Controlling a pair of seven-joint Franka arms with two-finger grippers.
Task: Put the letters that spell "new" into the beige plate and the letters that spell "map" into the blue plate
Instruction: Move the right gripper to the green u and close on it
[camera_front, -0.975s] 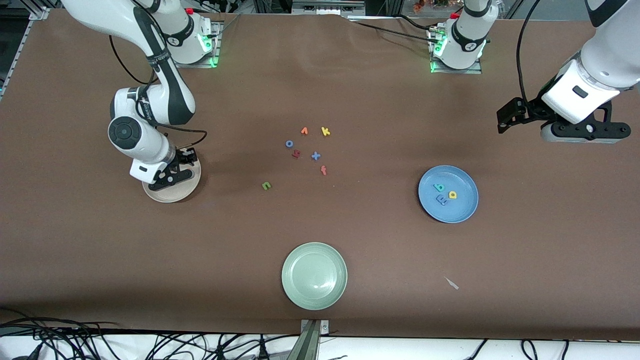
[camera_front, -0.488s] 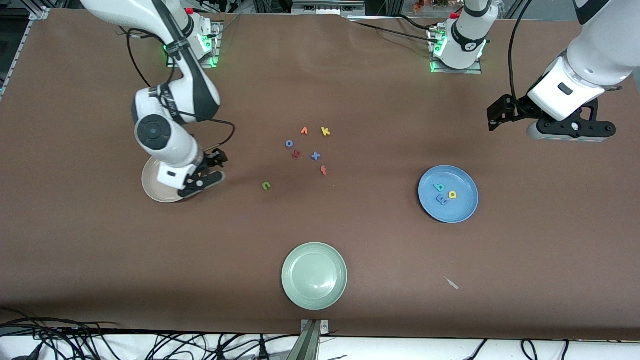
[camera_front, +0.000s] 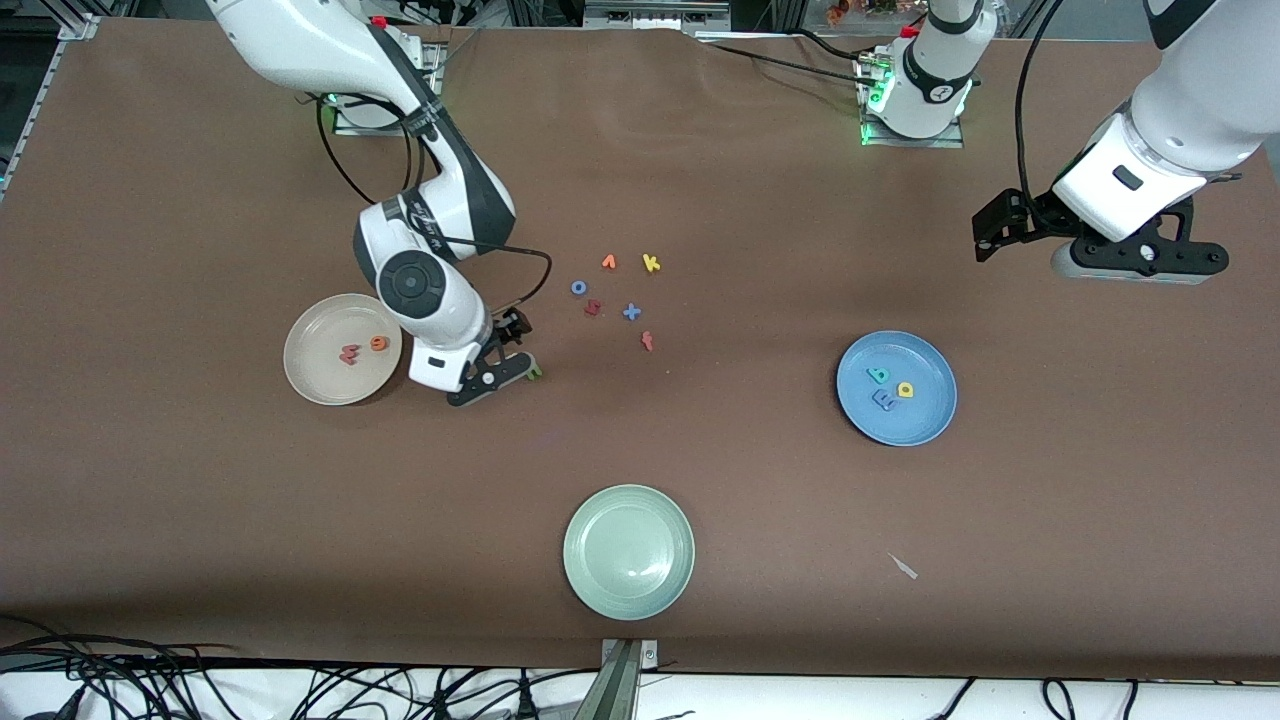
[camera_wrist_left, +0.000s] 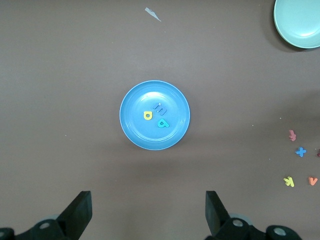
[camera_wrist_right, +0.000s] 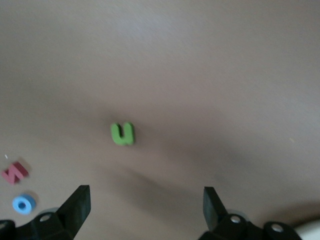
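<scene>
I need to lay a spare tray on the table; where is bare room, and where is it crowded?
Bare cloth lies between the pale green plate and the beige plate, and between the green and blue plate. Crowded: the loose letters mid-table, with the open right gripper over the green n.

My right gripper (camera_front: 503, 372) hangs over the n (camera_wrist_right: 122, 134), between the beige plate (camera_front: 310, 380), which holds w (camera_front: 349, 354) and e (camera_front: 378, 343), and the loose letters. The m (camera_front: 884, 400), a (camera_front: 906, 390) and p (camera_front: 878, 376) lie in the blue plate (camera_front: 925, 425), toward my left arm's end.
</scene>
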